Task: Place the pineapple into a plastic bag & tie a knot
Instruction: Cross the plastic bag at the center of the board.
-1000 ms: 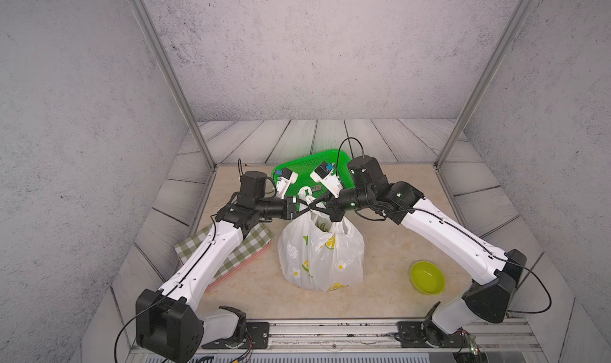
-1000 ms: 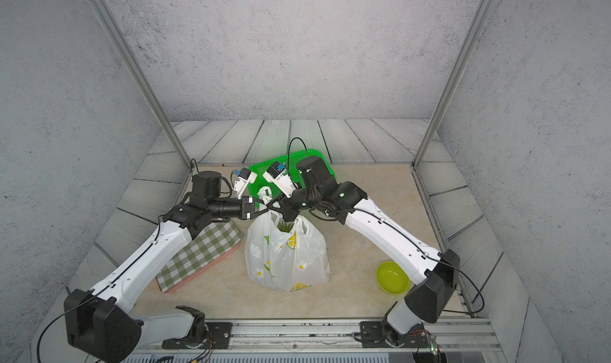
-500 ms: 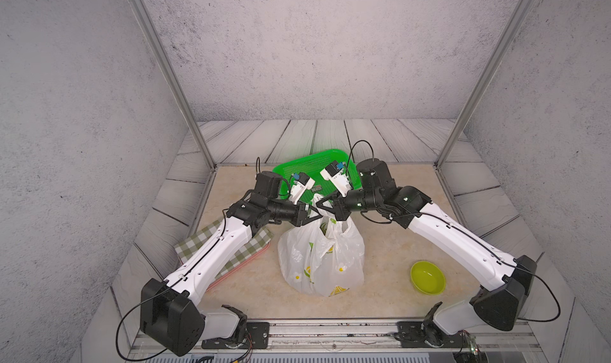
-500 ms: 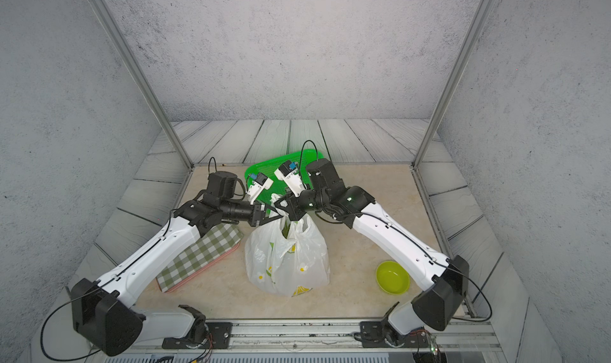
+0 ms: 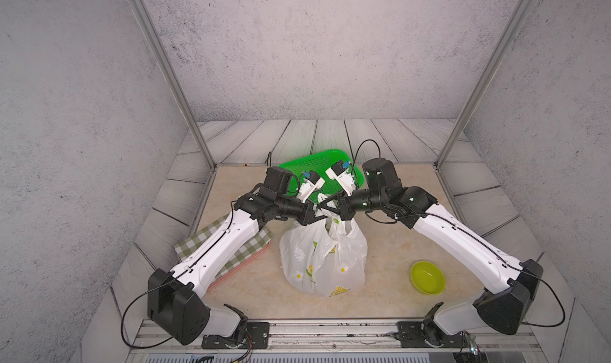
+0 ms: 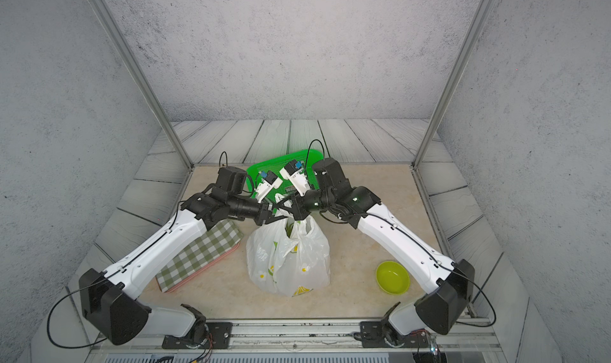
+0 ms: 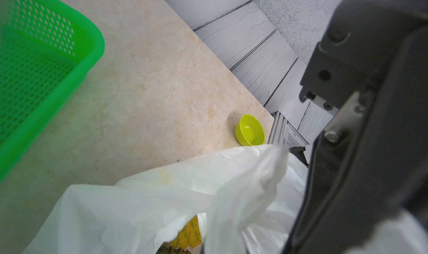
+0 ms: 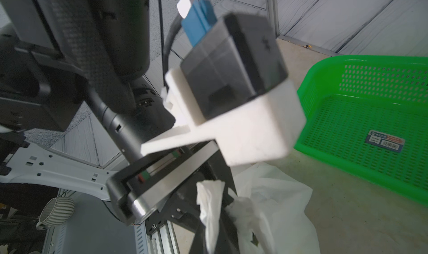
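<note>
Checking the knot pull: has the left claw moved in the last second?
Yes. In a top view the left claw has shifted rightward, away from the checked cloth towards the lime bowl, over the plastic bag.

Basket (image 5: 310,161) close behind bag (image 5: 324,262); open tabletop (image 5: 386,245) between bag, bowl (image 5: 427,277).

The plastic bag (image 5: 324,258) is thin translucent film, crinkled and faintly shiny. The green mesh basket (image 5: 307,161) is glossy perforated plastic. The lime bowl (image 5: 427,277) is smooth and glossy, probably plastic too. The checked cloth (image 5: 258,244) looks matt and woven. The tabletop (image 5: 390,262) is matt, stone-patterned beige. The walls (image 5: 314,47) are rough grey and the frame posts (image 5: 165,70) are brushed metal.
</note>
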